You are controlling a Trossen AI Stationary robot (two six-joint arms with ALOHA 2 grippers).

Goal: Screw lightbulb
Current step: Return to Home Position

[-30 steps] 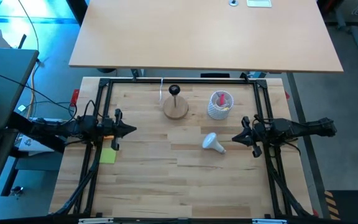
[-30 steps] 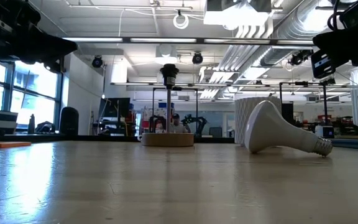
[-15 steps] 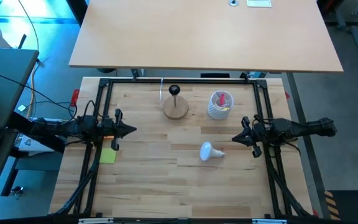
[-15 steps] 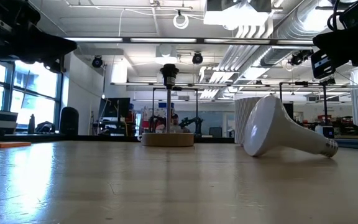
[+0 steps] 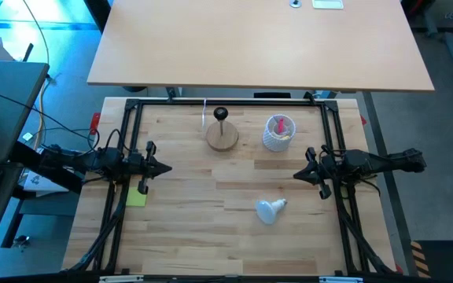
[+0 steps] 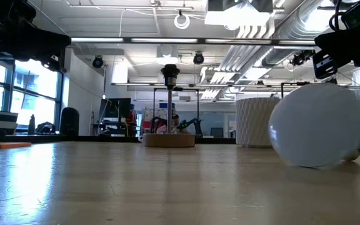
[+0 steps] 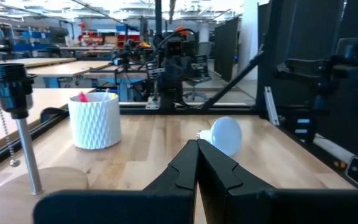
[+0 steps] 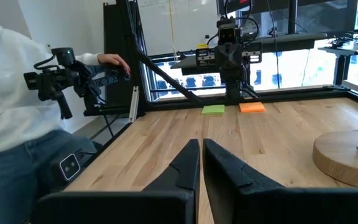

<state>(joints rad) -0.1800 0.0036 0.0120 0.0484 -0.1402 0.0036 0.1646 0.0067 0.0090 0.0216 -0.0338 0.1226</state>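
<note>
The lightbulb (image 5: 269, 209), white with a silvery screw base, lies on its side on the wooden table, right of the middle and toward the near edge. Its round head faces left and slightly toward the near edge (image 6: 317, 125), and it also shows in the left wrist view (image 7: 225, 135). My left gripper (image 5: 170, 167) hangs shut at the table's left side, pointing level toward the middle (image 7: 197, 144). My right gripper (image 5: 295, 176) hangs shut at the right side, also level (image 8: 201, 143), a little farther back than the bulb. Neither touches anything.
A round wooden disc with a black socket on a stem (image 5: 222, 135) stands at the far middle (image 6: 169, 139). A white ribbed cup (image 5: 278, 132) with a red item stands to its right. A yellow-green note (image 5: 137, 196) lies near the left edge. A person (image 8: 17, 124) stands beyond the table.
The lightbulb has rolled across the table toward the near edge. It has turned about as it went, so its round head now faces left and slightly toward the near edge and its screw base points right. No gripper touched it.
</note>
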